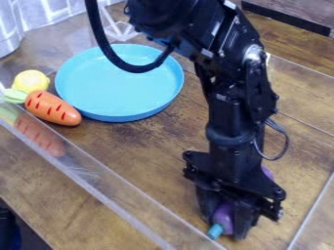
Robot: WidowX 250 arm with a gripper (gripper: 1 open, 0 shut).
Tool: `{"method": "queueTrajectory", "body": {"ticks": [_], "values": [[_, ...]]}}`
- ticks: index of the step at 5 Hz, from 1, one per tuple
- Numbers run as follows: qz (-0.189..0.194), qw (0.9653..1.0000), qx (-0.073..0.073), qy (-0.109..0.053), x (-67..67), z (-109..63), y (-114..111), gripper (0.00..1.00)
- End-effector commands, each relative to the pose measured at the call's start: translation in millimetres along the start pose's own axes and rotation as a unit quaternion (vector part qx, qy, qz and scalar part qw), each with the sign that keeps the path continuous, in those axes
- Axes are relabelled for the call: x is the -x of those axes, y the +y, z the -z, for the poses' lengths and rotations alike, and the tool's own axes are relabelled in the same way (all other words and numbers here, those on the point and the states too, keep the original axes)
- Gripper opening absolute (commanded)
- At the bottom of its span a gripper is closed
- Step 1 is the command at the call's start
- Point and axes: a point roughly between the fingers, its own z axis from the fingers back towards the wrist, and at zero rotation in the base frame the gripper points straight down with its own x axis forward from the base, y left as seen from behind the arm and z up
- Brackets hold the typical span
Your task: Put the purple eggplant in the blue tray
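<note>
Yellow item: far left edge, round, touching the carrot's leafy end.
Carrot: orange, lying just left of the tray.
Blue tray: upper left on the wooden table.
My gripper: lower right, pointing down, clenched on the purple eggplant.
Eggplant position: at the table surface, well apart from the tray.

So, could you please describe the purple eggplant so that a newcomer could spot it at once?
Follow the black robot arm down to its gripper at the wooden table's near edge. The purple eggplant sits pinched there, glossy purple with a teal tip, far from the orange carrot.
</note>
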Motion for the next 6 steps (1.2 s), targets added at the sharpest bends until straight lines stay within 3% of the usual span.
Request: {"method": "queueTrajectory", "body": {"ticks": [1,4,5,6], "values": [[-0.004,0.9999,-0.006,-0.008,-5.1,-12.1,3,0.00],[0.003,0.9989,-0.028,-0.038,-19.0,-56.4,1,0.00],[0.007,0.9974,-0.043,-0.056,-31.0,-91.4,6,0.00],[-0.001,0.9942,-0.062,-0.088,-42.6,-134.9,18,0.00]]}}
